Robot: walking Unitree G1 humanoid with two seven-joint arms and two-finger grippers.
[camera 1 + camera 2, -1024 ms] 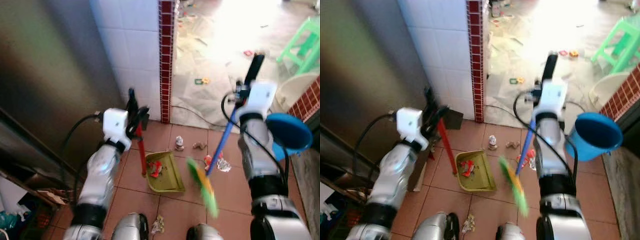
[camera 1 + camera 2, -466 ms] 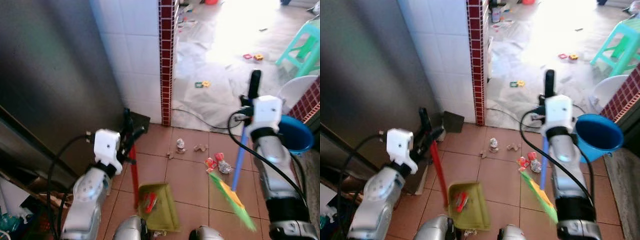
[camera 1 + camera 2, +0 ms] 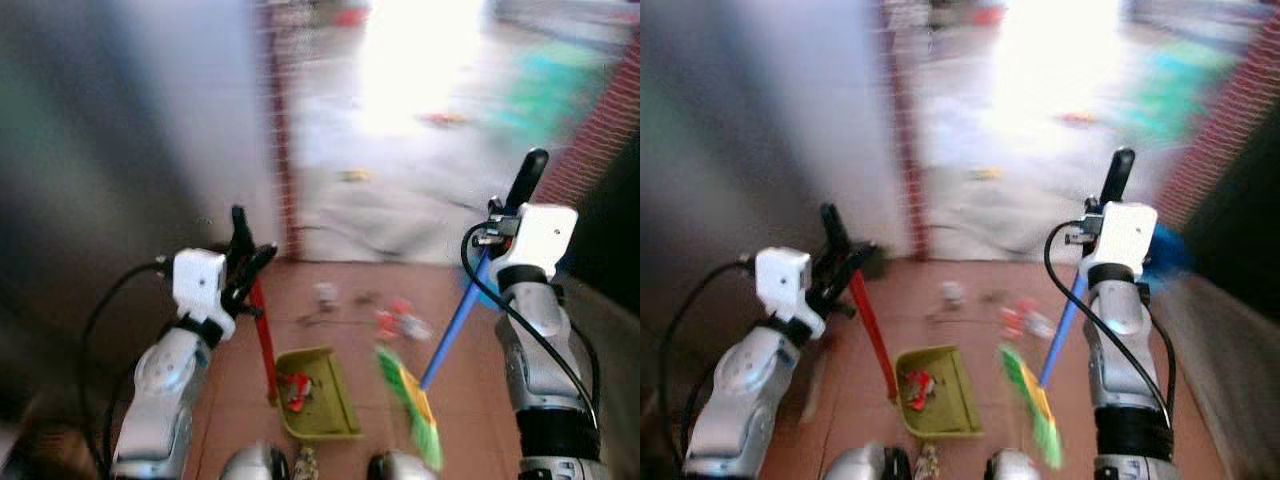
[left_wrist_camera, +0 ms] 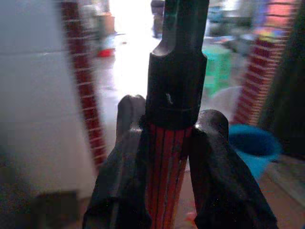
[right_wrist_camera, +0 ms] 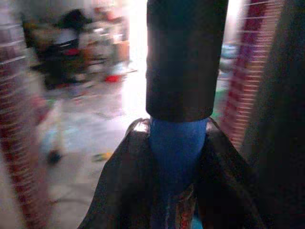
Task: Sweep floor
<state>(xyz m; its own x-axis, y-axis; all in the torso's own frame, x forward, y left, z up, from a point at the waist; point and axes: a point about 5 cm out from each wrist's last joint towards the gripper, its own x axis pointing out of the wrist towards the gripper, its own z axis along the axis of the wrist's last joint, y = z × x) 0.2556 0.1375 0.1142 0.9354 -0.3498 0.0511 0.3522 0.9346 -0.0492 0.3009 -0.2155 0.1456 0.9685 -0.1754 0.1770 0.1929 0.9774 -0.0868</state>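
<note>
My left gripper [image 3: 246, 262] is shut on the red handle [image 3: 263, 335] of an olive-green dustpan [image 3: 322, 400], which rests on the terracotta tiles with red scraps in it. The left wrist view shows both fingers [image 4: 126, 143] clamped on that handle just below its black cap. My right gripper [image 3: 506, 212] is shut on the blue broom handle [image 3: 452, 325]. The green and yellow bristles [image 3: 412, 405] hang just right of the dustpan, near my feet. Small litter [image 3: 396, 318] lies on the tiles beyond the dustpan. In the right wrist view the blue handle [image 5: 177, 148] sits between the fingers.
The head views are blurred. A dark metal surface [image 3: 80, 150] stands on the left, with a white tiled wall and red brick column [image 3: 276, 130] beside it. A blue bucket [image 4: 252, 148] and a green stool [image 4: 217, 62] sit to the right. Bright littered floor [image 3: 400, 120] lies ahead.
The whole picture has shifted and blurred, so the camera has moved. The broom head has swung in from the right to beside the dustpan. Both grippers keep their holds.
</note>
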